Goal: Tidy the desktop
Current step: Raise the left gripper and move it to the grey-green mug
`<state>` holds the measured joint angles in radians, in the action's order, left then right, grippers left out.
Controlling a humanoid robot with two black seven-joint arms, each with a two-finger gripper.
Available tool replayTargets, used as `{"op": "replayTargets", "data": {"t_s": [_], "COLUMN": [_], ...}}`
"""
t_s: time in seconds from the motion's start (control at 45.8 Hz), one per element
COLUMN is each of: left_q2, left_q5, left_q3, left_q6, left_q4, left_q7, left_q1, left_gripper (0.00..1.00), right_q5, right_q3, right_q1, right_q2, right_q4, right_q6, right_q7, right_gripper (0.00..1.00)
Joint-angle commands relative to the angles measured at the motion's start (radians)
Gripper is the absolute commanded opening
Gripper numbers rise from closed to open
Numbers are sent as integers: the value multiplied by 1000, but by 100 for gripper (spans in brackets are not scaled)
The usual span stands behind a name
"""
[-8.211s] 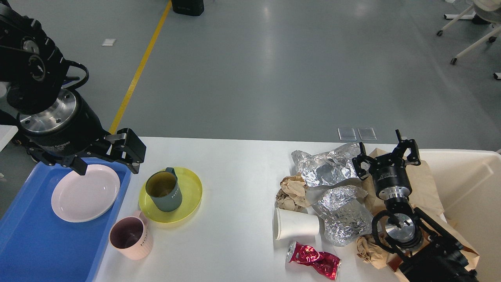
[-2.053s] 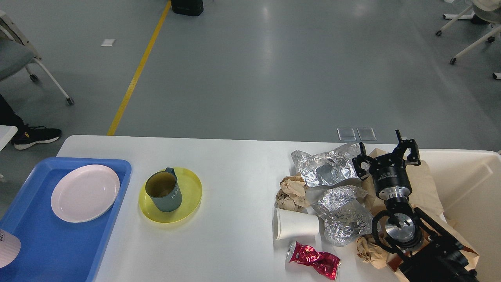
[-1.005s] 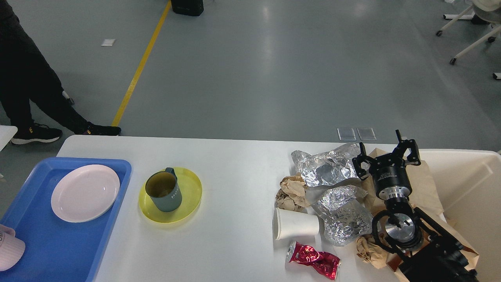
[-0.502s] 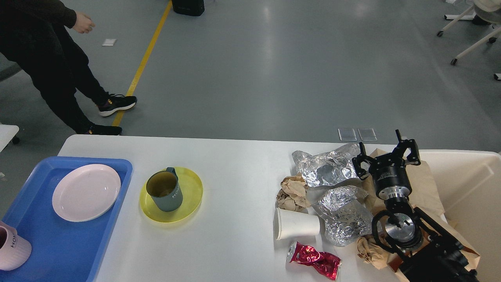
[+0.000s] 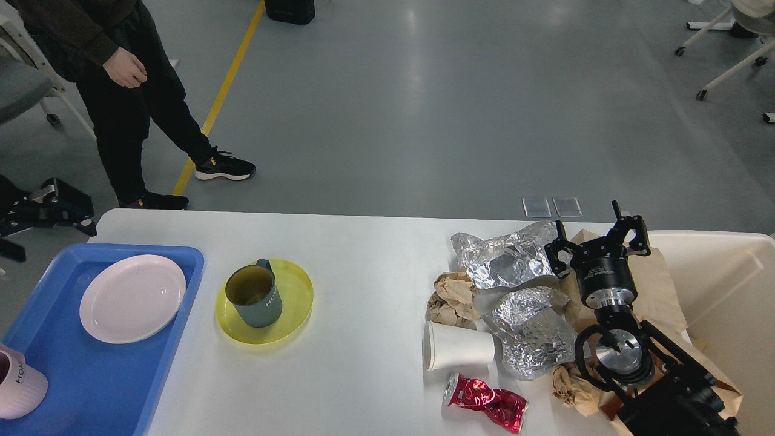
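The white desktop (image 5: 363, 254) fills the lower view. My right gripper (image 5: 596, 239) is open and empty, hovering over the back edge of the litter, above a crumpled foil sheet (image 5: 505, 260) and brown paper (image 5: 657, 284). My left gripper (image 5: 54, 206) shows as a dark blocky shape at the left edge, just beyond the table's far-left corner; its fingers cannot be told apart. A blue tray (image 5: 121, 375) holds a pink plate (image 5: 133, 297) and an upright pink cup (image 5: 18, 381). A dark green mug (image 5: 254, 297) stands on a yellow plate (image 5: 296, 309).
A second foil wad (image 5: 533, 333), crumpled brown paper balls (image 5: 451, 297), a white paper cup (image 5: 457, 345) on its side and a crushed red can (image 5: 487, 402) lie at right. A cream bin (image 5: 726, 290) stands at far right. A person (image 5: 127, 91) stands behind the table's left corner.
The pink cup has been set down upright in the tray's near-left corner. My left gripper has come into view at the left edge. The person has walked rightward. The right arm is still.
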<state>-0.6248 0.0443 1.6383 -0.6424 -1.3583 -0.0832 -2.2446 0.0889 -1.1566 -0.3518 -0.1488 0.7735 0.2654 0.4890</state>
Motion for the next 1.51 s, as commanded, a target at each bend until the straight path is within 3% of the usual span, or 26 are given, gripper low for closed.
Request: {"op": "replayTargets", "data": {"t_s": [0.0,0.131,0.328,0.611,0.721,1.07,1.31,1.485], "left_q2": [198,364,425,461,454,413,393,393], "left_q5": [-47,-167,-210,-241,-267,-437,-446,-445], "left_q3": [51,35,-70,-77,-54,-57,-138,-184], "left_q6": [-3,-31,-229,-247,-221,-180,-45,105], "left_q4": [-198,-321,-337,-326,-265,88,327,357], "left_q7": [2,2,-6,-26,-33,-24,-24,-23], "left_q1": [-239,-441,-596,-537,-403,186,508,614], "left_gripper": [95,95,95,95,95,91,91,91], "right_q5": [0,0,0,0,0,0,0,0], "right_q3": [0,0,0,0,0,0,0,0], "right_q1": [-1,-1,0,0,0,0,0,-1], "right_q2": [0,0,0,0,0,0,0,0], "right_q4": [0,0,0,0,0,1,0,0], "right_q6": [0,0,0,0,0,0,0,0], "right_q7": [-1,0,0,0,-1,0,0,0], "right_gripper": [100,100,100,100,100,100,100,100]}}
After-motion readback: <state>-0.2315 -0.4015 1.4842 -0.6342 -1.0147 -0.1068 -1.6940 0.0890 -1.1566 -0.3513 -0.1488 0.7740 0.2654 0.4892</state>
